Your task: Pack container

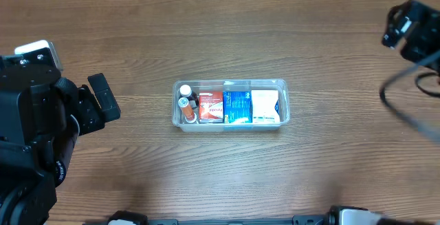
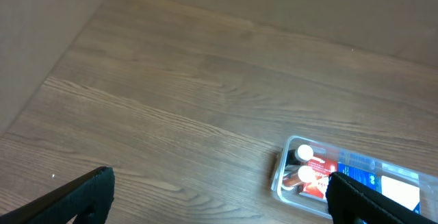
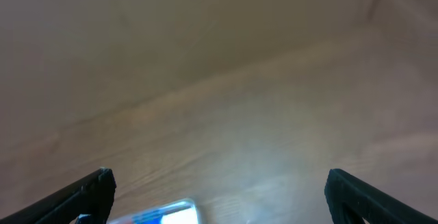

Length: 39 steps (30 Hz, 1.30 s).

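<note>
The clear plastic container (image 1: 230, 84) sits at the table's middle. It holds two small white-capped bottles (image 1: 185, 98), a red box (image 1: 211, 106), a blue box (image 1: 237, 106) and a white box (image 1: 265, 106). My left gripper (image 1: 103, 95) is open and empty, well left of the container. The left wrist view shows the container (image 2: 282, 176) at lower right, past the open fingers (image 2: 219, 196). My right gripper (image 1: 405, 29) is at the far right, raised; its fingers (image 3: 219, 193) are wide open and empty, with a corner of the container (image 3: 164, 214) blurred below.
Bare brown wood table (image 1: 227, 39) lies all round the container. A black cable (image 1: 405, 108) loops down from the right arm at the right edge. Arm bases show along the front edge (image 1: 344, 217).
</note>
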### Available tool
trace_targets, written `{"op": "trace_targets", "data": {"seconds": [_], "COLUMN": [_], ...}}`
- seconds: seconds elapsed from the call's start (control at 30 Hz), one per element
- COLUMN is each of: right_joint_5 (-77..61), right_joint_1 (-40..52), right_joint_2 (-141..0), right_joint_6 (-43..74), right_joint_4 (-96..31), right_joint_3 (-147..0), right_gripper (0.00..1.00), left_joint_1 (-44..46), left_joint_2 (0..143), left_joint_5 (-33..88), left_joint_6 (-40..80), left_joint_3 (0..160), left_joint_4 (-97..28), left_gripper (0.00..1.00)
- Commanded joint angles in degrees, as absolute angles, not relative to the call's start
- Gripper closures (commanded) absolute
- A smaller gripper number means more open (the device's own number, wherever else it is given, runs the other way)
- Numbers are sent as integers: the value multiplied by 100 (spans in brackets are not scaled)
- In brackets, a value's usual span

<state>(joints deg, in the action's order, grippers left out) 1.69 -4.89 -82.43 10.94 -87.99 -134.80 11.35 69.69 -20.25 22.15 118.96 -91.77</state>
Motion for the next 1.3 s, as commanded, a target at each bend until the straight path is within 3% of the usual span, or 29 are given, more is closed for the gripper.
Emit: {"op": "trace_targets", "data": {"seconds": [0.0,0.3,0.63,0.83,1.27], "right_joint_5": [34,3,-786,-786,-1122], "right_joint_1": [-484,-484,-484,-484,-484], "right_joint_2": [-7789,-6672,-4263,-3052,-513], "right_joint_6": [113,-25,-23,-1,-1], "right_joint_4": [-8748,-8460,-5325,-4512,-3566], "right_joint_3": [-13537,-12169,-6464,-4198,-1697], "right_gripper": [0,0,0,0,0], "left_joint_1": [1105,1105,1105,1105,1105], "left_joint_2": [6976,6976,6976,6976,6976], "left_joint_5": [-2106,-2106,-2106,-2106,-2106], "left_joint_6": [2209,2209,2209,2209,2209], "left_joint_3": [11909,11909,11909,11909,11909], "left_joint_4": [-9168,-9168,-9168,-9168,-9168], "left_gripper": [0,0,0,0,0]}}
